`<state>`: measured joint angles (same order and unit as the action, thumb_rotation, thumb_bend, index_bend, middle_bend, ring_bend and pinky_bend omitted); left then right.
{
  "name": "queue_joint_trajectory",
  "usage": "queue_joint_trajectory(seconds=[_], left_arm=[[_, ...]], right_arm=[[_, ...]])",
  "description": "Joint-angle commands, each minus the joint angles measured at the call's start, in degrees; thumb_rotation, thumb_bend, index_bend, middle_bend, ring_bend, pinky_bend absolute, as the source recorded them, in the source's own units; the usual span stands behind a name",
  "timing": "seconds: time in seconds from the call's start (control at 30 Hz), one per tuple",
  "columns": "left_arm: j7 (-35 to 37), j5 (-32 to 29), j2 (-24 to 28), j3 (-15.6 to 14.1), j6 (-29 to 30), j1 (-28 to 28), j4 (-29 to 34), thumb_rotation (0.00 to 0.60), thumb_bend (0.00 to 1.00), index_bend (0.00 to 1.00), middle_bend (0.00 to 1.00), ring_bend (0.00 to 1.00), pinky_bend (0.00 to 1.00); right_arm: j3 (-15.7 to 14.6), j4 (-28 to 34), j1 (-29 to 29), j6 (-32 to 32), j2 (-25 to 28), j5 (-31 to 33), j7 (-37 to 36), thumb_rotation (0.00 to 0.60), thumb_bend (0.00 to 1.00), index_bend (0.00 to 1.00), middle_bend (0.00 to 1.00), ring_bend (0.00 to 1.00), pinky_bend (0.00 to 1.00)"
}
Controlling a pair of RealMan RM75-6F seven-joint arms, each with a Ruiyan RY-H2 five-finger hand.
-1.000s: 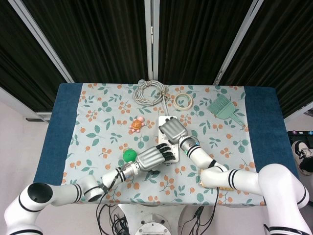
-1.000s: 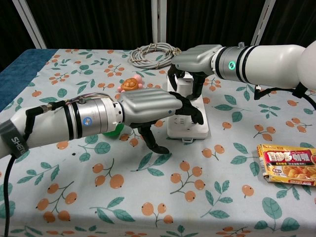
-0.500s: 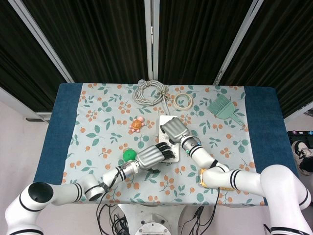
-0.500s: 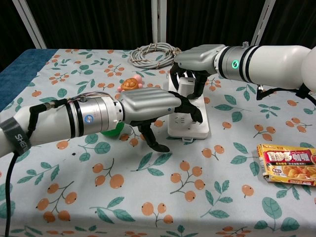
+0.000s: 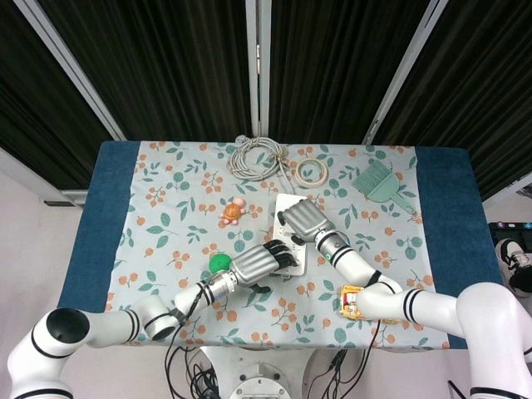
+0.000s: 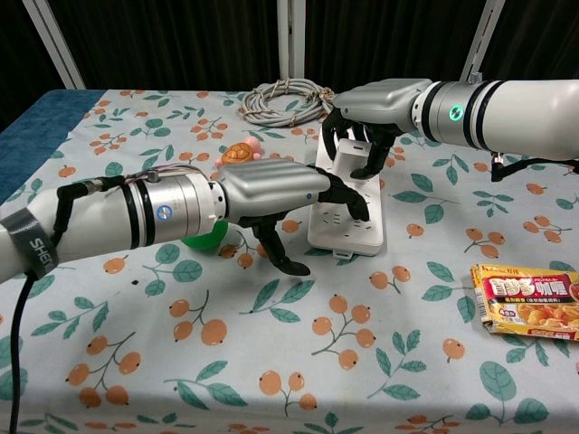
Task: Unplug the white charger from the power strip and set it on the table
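The white power strip (image 6: 353,231) lies at the table's middle, its near half also showing in the head view (image 5: 298,259). My left hand (image 6: 271,194) rests its fingers (image 6: 348,197) on top of the strip, and its thumb points down at the cloth beside it. My right hand (image 6: 373,113) hangs over the strip's far end and grips the white charger (image 6: 351,149) between its dark fingers. In the head view the right hand (image 5: 303,218) hides the charger. Whether the plug is out of its socket cannot be told.
A green ball (image 6: 206,237) and an orange turtle toy (image 6: 240,152) sit left of the strip. A coiled grey cable (image 6: 285,95), a tape ring (image 5: 312,172) and a green brush (image 5: 381,184) lie at the back. A snack packet (image 6: 529,303) lies at the front right.
My right hand has shifted to the right with the charger, and the strip's far end has swung that way with it. The left hand keeps its place on the strip.
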<state>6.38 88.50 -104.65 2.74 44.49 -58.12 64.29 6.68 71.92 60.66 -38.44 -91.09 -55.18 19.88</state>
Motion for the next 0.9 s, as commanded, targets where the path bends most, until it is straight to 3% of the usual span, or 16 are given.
queue_joint_trajectory(seconds=[0.03,0.9], left_arm=[[0.34,-0.34,0.17,0.17,-0.21,-0.04,0.26,0.6,0.2,0.19,0.21,0.1,0.11],[0.71,-1.51,1.54,0.47,-0.35,-0.05,1.82,0.6,0.2,0.19,0.21,0.1,0.11]], right_arm=[[0.09,0.19,-0.51,0.0,0.46,-1.48,-1.08,0.6,0.37,1.0,0.79,0.46,0.4],[0.42,1.06,-2.72,-0.33,2.51,-7.55,-5.47,0.6,0.38,1.0,0.8,0.47,0.4]])
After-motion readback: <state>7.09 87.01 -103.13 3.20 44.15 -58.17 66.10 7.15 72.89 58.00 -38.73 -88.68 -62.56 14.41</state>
